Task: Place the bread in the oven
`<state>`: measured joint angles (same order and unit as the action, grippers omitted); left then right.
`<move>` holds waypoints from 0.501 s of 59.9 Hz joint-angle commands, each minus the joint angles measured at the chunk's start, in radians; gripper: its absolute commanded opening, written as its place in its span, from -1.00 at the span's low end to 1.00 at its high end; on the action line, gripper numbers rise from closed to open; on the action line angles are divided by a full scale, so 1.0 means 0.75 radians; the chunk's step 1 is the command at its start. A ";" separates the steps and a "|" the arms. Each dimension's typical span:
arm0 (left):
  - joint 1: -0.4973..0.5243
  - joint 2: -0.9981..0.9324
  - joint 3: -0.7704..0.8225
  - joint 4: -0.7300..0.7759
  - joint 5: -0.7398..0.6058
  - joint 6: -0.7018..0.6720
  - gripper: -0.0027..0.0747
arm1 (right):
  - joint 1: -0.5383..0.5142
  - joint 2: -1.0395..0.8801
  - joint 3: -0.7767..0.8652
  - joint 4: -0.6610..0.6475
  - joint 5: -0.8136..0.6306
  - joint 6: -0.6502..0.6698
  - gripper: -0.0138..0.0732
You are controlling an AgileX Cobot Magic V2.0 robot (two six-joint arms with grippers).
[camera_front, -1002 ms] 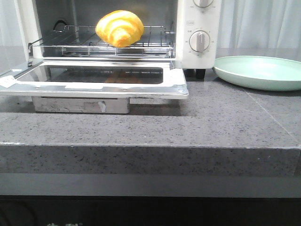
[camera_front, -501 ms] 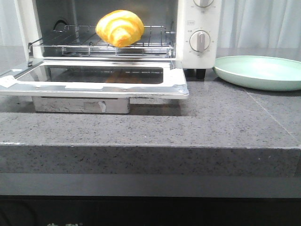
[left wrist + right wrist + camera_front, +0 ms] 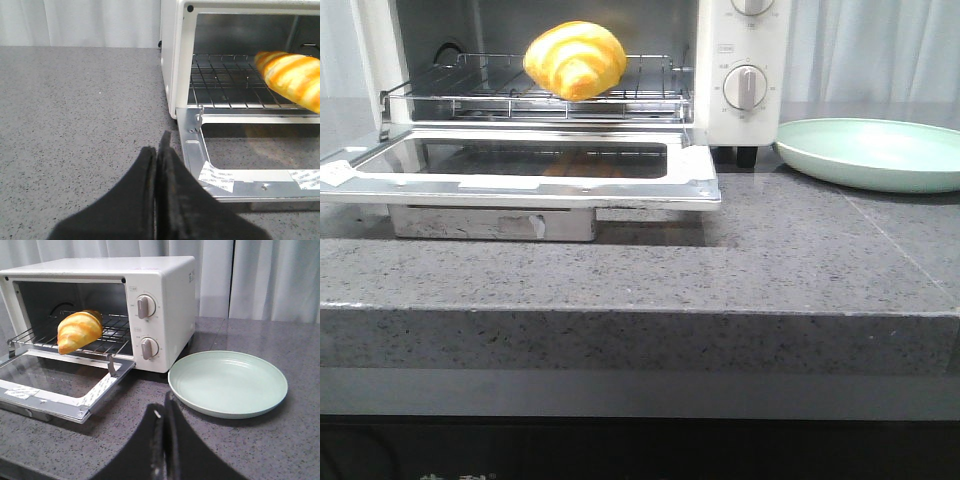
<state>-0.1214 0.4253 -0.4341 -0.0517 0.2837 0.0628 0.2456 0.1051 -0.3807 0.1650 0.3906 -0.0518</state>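
bread: glossy golden-yellow croissant-shaped roll [image 3: 575, 60] with orange-brown swirls is sitting on the wire rack inside the white toaster oven [image 3: 165, 300], door hanging open | long axis running front to back on the rack | my left gripper [image 3: 159, 165] is nearer, right gripper [image 3: 164, 427] farther back by the pale green plate [image 3: 227, 382] | both clenched on nothing

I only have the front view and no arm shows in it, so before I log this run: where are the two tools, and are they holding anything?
Observer: The left tool is shut and empty, over bare counter beside the oven.
Operator: And the right?
Observer: The right tool is shut too, empty, in front of the green plate.
Operator: Anything on that plate?
Observer: Nothing; the bread lies on the wire rack, door down.
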 commanded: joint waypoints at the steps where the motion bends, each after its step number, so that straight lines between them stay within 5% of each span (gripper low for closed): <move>1: 0.002 0.006 -0.035 -0.006 -0.100 -0.008 -0.98 | -0.010 0.012 -0.032 -0.009 -0.120 -0.012 -0.84; 12: 0.005 -0.058 0.015 0.026 -0.117 -0.008 -0.98 | -0.010 0.012 -0.032 -0.009 -0.120 -0.012 -0.84; 30: 0.116 -0.510 0.285 0.015 -0.106 -0.008 -0.98 | -0.010 0.012 -0.032 -0.009 -0.120 -0.012 -0.84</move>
<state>-0.0578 0.0992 -0.2385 -0.0320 0.2770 0.0628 0.2450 0.1051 -0.3807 0.1650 0.3898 -0.0518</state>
